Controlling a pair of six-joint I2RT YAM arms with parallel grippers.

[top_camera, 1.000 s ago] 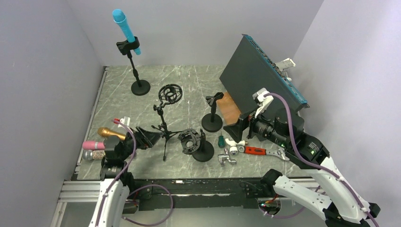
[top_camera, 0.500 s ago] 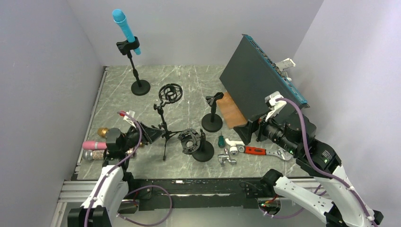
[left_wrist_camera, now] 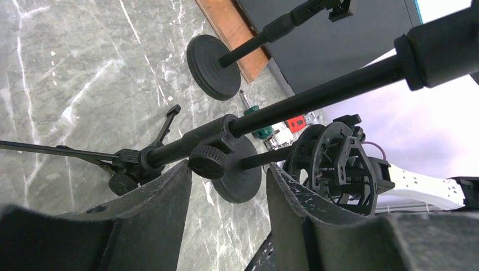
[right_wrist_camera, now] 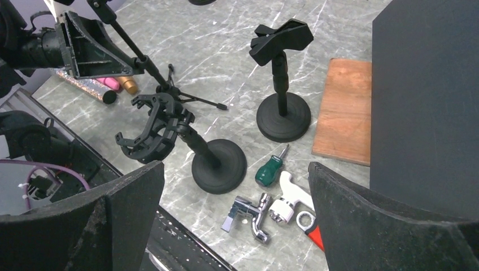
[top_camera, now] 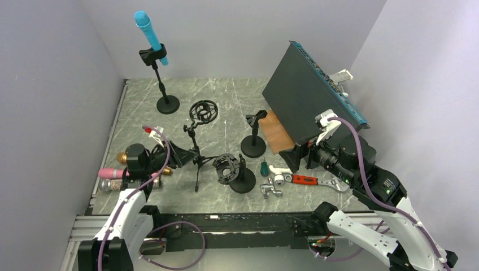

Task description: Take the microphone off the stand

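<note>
The blue microphone (top_camera: 148, 31) sits tilted in the clip of a tall black stand (top_camera: 167, 104) at the far left back of the table, with neither gripper near it. My left gripper (top_camera: 176, 154) hovers low at the front left, open and empty. In the left wrist view the left gripper (left_wrist_camera: 226, 178) has the pole and knob of a tripod stand (left_wrist_camera: 208, 161) just past its fingertips. My right gripper (top_camera: 297, 156) is wide open and empty at the right. The right gripper (right_wrist_camera: 234, 166) looks down on a shock-mount stand (right_wrist_camera: 217, 164).
Gold, pink and glittery microphones (top_camera: 112, 173) lie at the left edge. A tripod stand (top_camera: 195, 152), a shock-mount stand (top_camera: 233, 169) and an empty clip stand (top_camera: 253, 144) fill the middle. A screwdriver, tap and wrench (top_camera: 282, 179) lie in front. A dark panel (top_camera: 308, 96) leans at the right.
My left gripper has moved only slightly, staying by the tripod stand, its jaws narrowing then widening a little. The right arm pulled back to the right, then stayed still.
</note>
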